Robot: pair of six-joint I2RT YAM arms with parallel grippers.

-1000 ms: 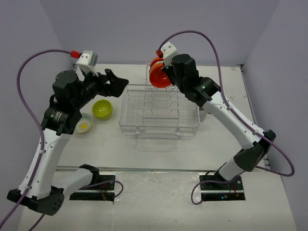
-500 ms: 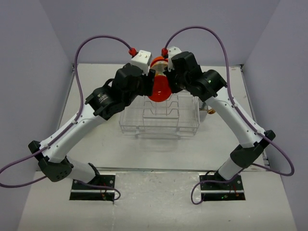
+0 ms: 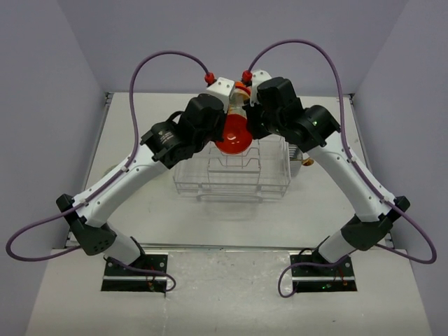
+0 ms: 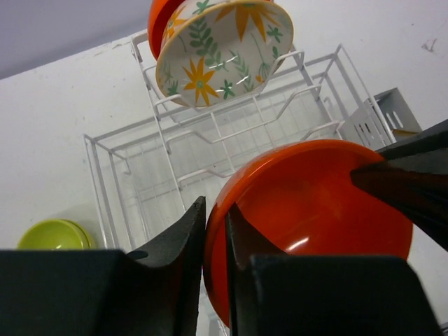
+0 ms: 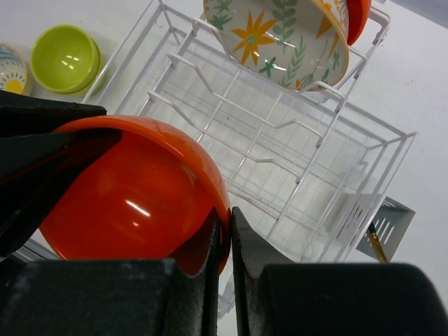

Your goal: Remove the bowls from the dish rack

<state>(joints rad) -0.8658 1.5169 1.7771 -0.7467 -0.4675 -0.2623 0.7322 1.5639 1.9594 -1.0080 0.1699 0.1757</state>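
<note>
pale lavender walls [image 3: 70,42] close in a white table [image 3: 231,217], and both arms reach out over the middle of it. the dish rack [image 3: 210,185], the largest thing there, sits directly beneath the two grippers, its taller slotted section just beyond their fingertips.

the left gripper [image 4: 214,211] and the right gripper [image 5: 224,217] face each other above the rack, with one orange-red bowl [image 3: 233,134] hanging between them. the right gripper's jaws are clamped thinly on one side of its rim. the left gripper's jaws pinch the opposite side, with the rim seen edge-on in the narrow slot between them. so the bowl is clear of the wires and held from both ends, which reads as a handover in mid-air.

ahead of the fingertips, a cream flowered bowl [image 4: 224,49] stands on edge in the slots, and a second orange-red bowl [image 4: 159,17] is tucked just behind it. a lime-green bowl [image 5: 66,59] rests on the table, below the left gripper and out past the rack's left end, with another flowered bowl [image 5: 8,70] beside it. the small grey cutlery cup [image 5: 381,224] hangs on the rack's wall below the right gripper.

the bowl looks rigid, light and glossy, so it is likely slippery at the rim. a thin edge pinch can let it swing or slide, so a deep bite across the rim wall seems the safest hold. it may chip if dropped onto the wires.
</note>
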